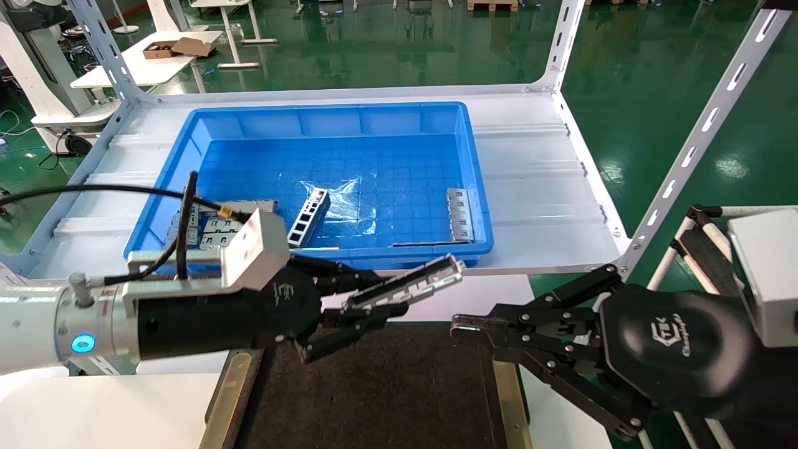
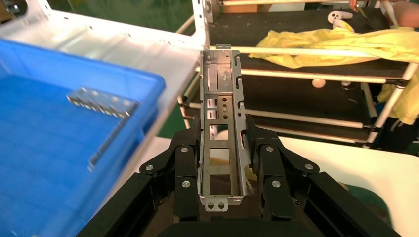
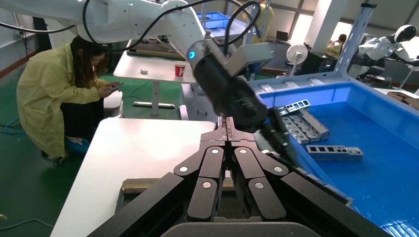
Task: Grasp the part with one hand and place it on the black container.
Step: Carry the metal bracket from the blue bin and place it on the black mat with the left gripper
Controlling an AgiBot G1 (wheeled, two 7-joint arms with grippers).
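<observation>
My left gripper is shut on the part, a narrow silver-grey metal channel. It grips the part's near half and holds it in the air. The free end points to the right, just in front of the blue bin's front wall and over the far edge of the black container. In the left wrist view the part sits lengthwise between the fingers of the left gripper. My right gripper hovers over the container's right side, shut and empty. The right wrist view shows its closed tips.
A deep blue bin stands on the white shelf behind. It holds a ladder-like bar, flat slotted plates and a bracket. A slanted shelf post rises at the right. Brass strips edge the container.
</observation>
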